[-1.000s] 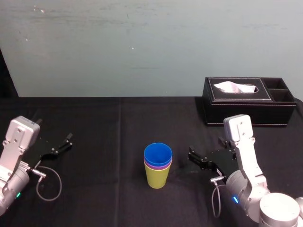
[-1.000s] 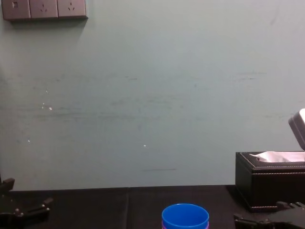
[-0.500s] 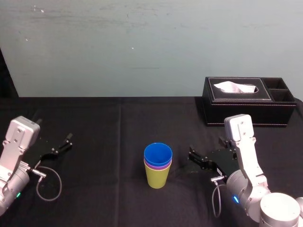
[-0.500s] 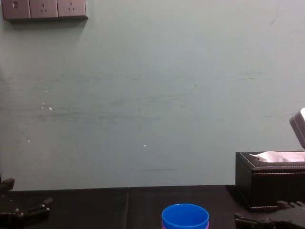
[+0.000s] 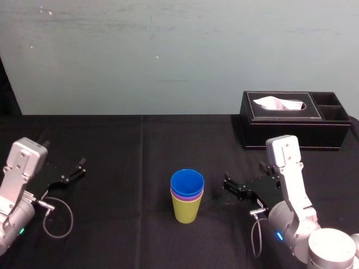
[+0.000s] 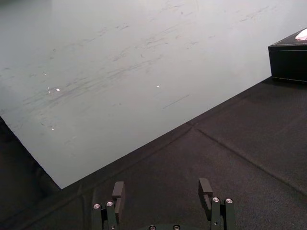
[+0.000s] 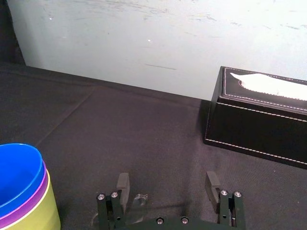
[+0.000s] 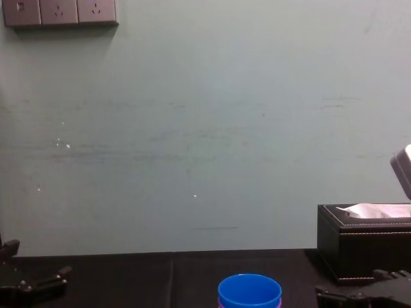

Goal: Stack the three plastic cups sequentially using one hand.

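Nothing has moved to speak of over the last second: both arms and the cups sit as they did, the right gripper (image 5: 229,188) perhaps a hair shifted. Nearest, it rests low over the black cloth (image 5: 112,145), fingers spread wide with nothing between them; the left gripper (image 5: 76,171) lies parked well off on the other side, also spread and empty. Just to the left of the right gripper's fingertips, apart from them, stands the stack: yellow-green cup (image 5: 185,210) at the bottom, purple cup (image 5: 187,196) nested in it with a thin band showing, blue cup (image 5: 187,182) on top, mouth up. Stacking looks complete. Judged handling: light, thin-walled, smooth plastic that would flex under a hard squeeze and slide on its taper; best taken across the upper wall just under a rim, gently, since nested cups may cling or lift together. Beyond the right gripper, well apart, sits the black tissue box (image 5: 291,120) against the pale wall (image 5: 168,56)
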### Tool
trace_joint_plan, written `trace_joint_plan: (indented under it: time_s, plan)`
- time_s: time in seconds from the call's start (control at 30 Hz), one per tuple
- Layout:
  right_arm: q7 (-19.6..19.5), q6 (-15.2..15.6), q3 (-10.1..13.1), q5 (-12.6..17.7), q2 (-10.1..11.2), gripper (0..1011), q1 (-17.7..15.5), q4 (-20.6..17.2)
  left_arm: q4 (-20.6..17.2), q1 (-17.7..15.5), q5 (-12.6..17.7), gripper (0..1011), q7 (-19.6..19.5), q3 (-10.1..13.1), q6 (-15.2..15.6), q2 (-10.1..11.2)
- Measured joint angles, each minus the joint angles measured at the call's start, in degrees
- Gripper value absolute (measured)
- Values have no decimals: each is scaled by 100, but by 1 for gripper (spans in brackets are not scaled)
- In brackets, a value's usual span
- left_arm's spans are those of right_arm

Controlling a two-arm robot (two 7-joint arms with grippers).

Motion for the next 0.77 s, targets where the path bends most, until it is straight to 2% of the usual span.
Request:
trace_joint_plan:
  time_s: [0.77]
  plan:
    - [0,0,0,-1,0,1000,0,0,0,0,0,1000,0,0,0,0]
